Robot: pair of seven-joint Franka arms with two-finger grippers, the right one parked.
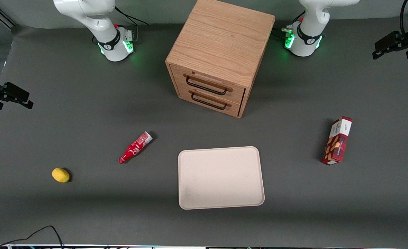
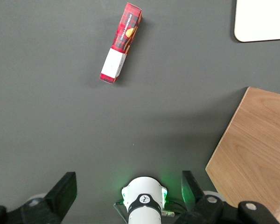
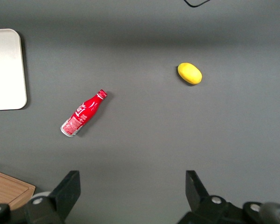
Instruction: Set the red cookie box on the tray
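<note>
The red cookie box point(image 1: 337, 140) lies flat on the grey table toward the working arm's end, its white end panel pointing away from the front camera. It also shows in the left wrist view as a slim plaid box point(image 2: 121, 49) well below the hand. The cream tray point(image 1: 221, 178) sits near the table's middle with nothing on it, and one rounded corner of the tray point(image 2: 263, 21) shows in the wrist view. My left gripper point(image 1: 383, 48) point(image 2: 127, 191) hangs high above the table, farther from the front camera than the box, open and holding nothing.
A wooden two-drawer cabinet point(image 1: 221, 52) stands farther from the front camera than the tray, both drawers shut. A small red soda bottle point(image 1: 134, 148) and a yellow lemon point(image 1: 60, 175) lie toward the parked arm's end.
</note>
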